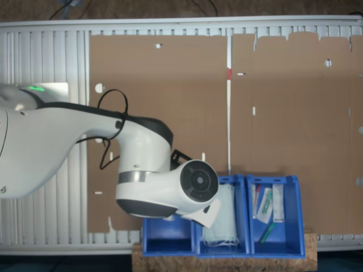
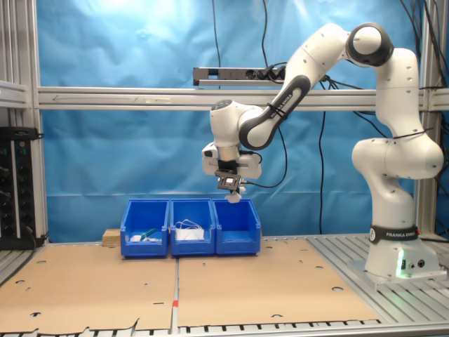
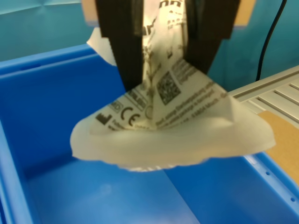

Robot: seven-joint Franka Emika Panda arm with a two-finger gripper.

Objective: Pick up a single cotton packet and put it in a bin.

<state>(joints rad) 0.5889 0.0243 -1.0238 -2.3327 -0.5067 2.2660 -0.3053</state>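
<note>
My gripper (image 2: 231,187) hangs above the end blue bin (image 2: 238,237) at the second exterior view's right of the row. It is shut on the cotton packet (image 2: 233,197), a small white square with dark print. In the wrist view the two black fingers (image 3: 128,46) pinch the packet (image 3: 173,126) near its upper edge, and the packet sags and bows out below them. Under it lies the bin's bare blue floor and wall (image 3: 46,116). In the first exterior view my arm's wrist covers part of this same bin (image 1: 164,238).
The middle bin (image 2: 191,239) holds pale-green face masks (image 1: 222,218). The third bin (image 1: 292,226) holds long narrow white-and-green packets (image 1: 265,204). Brown cardboard sheets (image 2: 245,281) cover the table in front. A wooden block (image 2: 110,237) sits beside the row. My base (image 2: 393,253) stands at the second exterior view's right.
</note>
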